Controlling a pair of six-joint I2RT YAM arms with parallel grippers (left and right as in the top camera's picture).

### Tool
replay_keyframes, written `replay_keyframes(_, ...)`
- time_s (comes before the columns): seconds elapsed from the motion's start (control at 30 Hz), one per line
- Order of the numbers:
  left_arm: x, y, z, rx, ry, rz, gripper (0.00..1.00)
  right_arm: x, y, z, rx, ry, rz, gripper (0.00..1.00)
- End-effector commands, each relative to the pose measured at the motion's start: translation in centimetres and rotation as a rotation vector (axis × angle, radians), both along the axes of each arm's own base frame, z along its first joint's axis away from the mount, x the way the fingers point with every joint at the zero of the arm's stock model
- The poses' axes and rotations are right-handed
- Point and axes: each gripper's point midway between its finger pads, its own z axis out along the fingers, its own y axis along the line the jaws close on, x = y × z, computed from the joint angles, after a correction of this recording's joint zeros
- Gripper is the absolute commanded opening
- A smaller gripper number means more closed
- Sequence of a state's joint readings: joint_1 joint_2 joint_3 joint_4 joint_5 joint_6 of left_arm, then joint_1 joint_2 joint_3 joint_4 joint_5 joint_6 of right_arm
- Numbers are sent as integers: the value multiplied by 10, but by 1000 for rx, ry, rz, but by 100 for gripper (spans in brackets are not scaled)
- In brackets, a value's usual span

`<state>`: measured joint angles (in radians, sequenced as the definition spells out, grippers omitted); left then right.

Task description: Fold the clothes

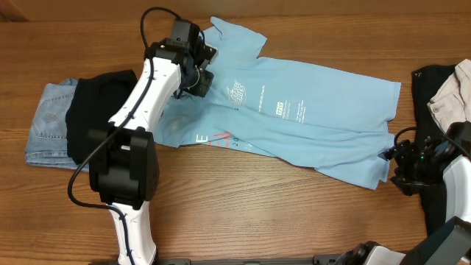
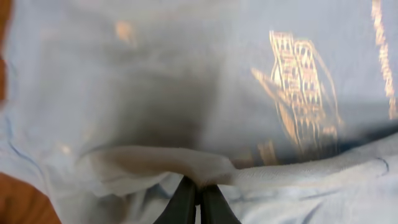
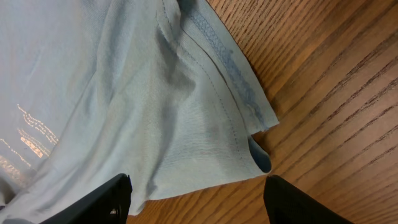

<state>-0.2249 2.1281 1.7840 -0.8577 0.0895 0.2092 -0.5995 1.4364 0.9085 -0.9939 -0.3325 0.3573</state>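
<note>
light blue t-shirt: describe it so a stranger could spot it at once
On the wooden table, find the middle, between a denim-and-black heap and a black-and-beige heap. The T-shirt lies spread there, the only pale blue piece with printed letters.

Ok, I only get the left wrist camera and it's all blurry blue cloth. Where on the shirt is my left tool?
Observer: From overhead, the left tool sits at the left end of the T-shirt, just below the sleeve.
Operator: Is the other tool grabbing the shirt too?
Observer: No. The right tool is open, and the hem corner lies just ahead of its gap, not pinched.
Operator: Is there other stuff on the table?
Observer: Yes. There are jeans at the left with a black garment on top, and a dark garment and a beige garment at the right edge.
</note>
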Motion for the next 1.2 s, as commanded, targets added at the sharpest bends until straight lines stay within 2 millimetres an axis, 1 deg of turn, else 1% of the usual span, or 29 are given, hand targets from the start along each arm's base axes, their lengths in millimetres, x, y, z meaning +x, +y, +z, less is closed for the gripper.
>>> replay_keyframes(0.0, 18, -2, 13, -19, -75, 17, 4, -1, 0, -2, -10, 4, 12, 72)
replay_keyframes(0.03, 21, -2, 13, -19, -87, 19, 9, -1, 0, -2, -10, 4, 13, 72)
replay_keyframes(0.07, 23, -1, 13, -13, -96, 22, 26, -1, 0, -2, -9, 6, 13, 72)
replay_keyframes(0.1, 27, 1, 14, 0, -111, 30, 51, -2, 1, -2, -7, 9, 13, 73)
replay_keyframes(0.13, 29, 4, 15, 17, -125, 40, 55, -3, 1, -2, -4, 13, 16, 74)
replay_keyframes(0.17, 32, 8, 17, 34, -135, 51, 57, -4, 2, -2, -1, 18, 17, 75)
replay_keyframes(0.2, 34, 12, 21, 54, -143, 78, 63, -6, 3, -3, 1, 26, 20, 77)
replay_keyframes(0.23, 34, 14, 25, 62, -143, 88, 73, -9, 2, -4, -5, 39, 18, 81)
replay_keyframes(0.3, 32, 14, 33, 53, -129, 102, 76, -14, -1, -6, -29, 66, 16, 86)
replay_keyframes(0.37, 25, 14, 40, 51, -96, 98, 76, -19, -5, -8, -52, 95, 13, 88)
replay_keyframes(0.4, 21, 11, 43, 39, -77, 91, 77, -21, -3, -10, -48, 103, 14, 88)
replay_keyframes(0.47, 12, 2, 43, -9, -37, 57, 75, -23, -2, -14, -46, 106, 14, 82)
replay_keyframes(0.5, 8, -4, 43, -35, -21, 30, 74, -20, -4, -16, -52, 92, 13, 81)
replay_keyframes(0.53, 2, -14, 41, -75, -2, -31, 73, -15, -5, -18, -61, 66, 15, 80)
replay_keyframes(0.57, -2, -21, 39, -102, 10, -80, 71, -5, -6, -18, -61, 10, 26, 78)
replay_keyframes(0.6, -5, -25, 35, -106, 16, -106, 71, 9, -6, -17, -60, -65, 49, 76)
replay_keyframes(0.63, -6, -25, 30, -103, 20, -108, 72, 20, -7, -15, -61, -123, 55, 72)
replay_keyframes(0.67, -7, -25, 27, -101, 24, -107, 72, 28, -9, -14, -64, -156, 58, 69)
replay_keyframes(0.73, -10, -24, 19, -98, 37, -107, 73, 40, -10, -13, -67, -211, 87, 69)
replay_keyframes(0.83, -13, -23, 15, -96, 51, -106, 73, 54, -2, -16, -57, -260, 150, 65)
replay_keyframes(0.87, -13, -23, 15, -96, 49, -106, 73, 60, 2, -19, -64, -269, 175, 62)
replay_keyframes(0.93, -12, -24, 16, -97, 46, -106, 73, 66, 6, -24, -72, -269, 198, 56)
replay_keyframes(1.07, -10, -24, 16, -97, 38, -109, 73, 63, 6, -43, -113, -176, 184, 55)
replay_keyframes(1.13, -10, -24, 16, -98, 35, -110, 73, 64, 10, -46, -107, -168, 188, 47)
replay_keyframes(1.17, -9, -24, 17, -98, 33, -110, 73, 65, 10, -46, -108, -170, 187, 41)
